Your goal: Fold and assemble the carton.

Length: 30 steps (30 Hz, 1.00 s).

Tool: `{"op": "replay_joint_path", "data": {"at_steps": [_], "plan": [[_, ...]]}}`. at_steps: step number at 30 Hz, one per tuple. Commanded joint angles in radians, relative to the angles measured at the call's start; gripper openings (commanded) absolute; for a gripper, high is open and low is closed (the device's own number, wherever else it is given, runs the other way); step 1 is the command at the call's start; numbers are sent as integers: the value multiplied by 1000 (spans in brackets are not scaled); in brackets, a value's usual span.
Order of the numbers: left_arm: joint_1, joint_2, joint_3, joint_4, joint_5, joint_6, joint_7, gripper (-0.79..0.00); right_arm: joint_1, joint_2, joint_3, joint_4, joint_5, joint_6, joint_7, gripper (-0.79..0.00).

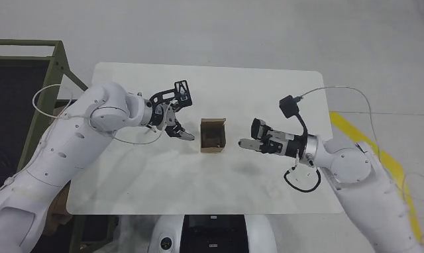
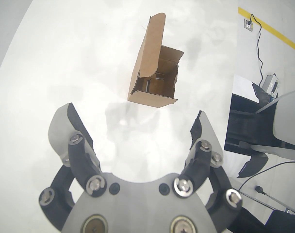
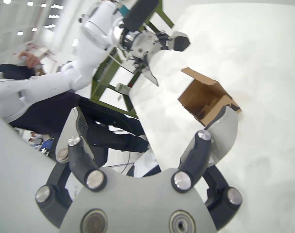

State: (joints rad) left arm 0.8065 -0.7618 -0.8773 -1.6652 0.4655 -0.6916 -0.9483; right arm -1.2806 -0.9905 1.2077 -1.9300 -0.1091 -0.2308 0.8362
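A small brown carton [image 1: 213, 134] stands in the middle of the white table [image 1: 265, 180], its top open and one long flap raised. To its left my left gripper [image 1: 189, 117] is open, a short gap away from it. In the left wrist view the carton [image 2: 153, 73] lies ahead of the open left gripper [image 2: 135, 112], with nothing between the fingers. My right gripper [image 1: 249, 136] is open on the carton's right, also apart from it. In the right wrist view the carton [image 3: 205, 98] sits just beyond the right gripper [image 3: 152, 112], with the left gripper [image 3: 162, 47] behind it.
A green metal frame [image 1: 59, 61] stands off the table's left side. A yellow floor line [image 1: 351, 130] runs past the right edge. A thin cable [image 1: 344, 91] arcs over the right arm. There is bare table in front of and behind the carton.
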Motion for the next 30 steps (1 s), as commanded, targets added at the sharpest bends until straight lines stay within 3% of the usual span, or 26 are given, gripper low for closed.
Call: {"op": "replay_joint_path", "data": {"at_steps": [1,3,10,30], "plan": [[-3,-5,10,24,1,12,4,0,6,-2,-28,-33,-147,198,-3,0],[-4,-9,18,46,1,31,6,0,19,-4,-59,-44,-238,295,7,0],[-2,-25,38,101,3,115,34,0,108,-21,-188,-38,-467,477,68,0],[-60,-89,132,162,29,195,33,0,230,-71,-334,105,-618,654,153,0]]}}
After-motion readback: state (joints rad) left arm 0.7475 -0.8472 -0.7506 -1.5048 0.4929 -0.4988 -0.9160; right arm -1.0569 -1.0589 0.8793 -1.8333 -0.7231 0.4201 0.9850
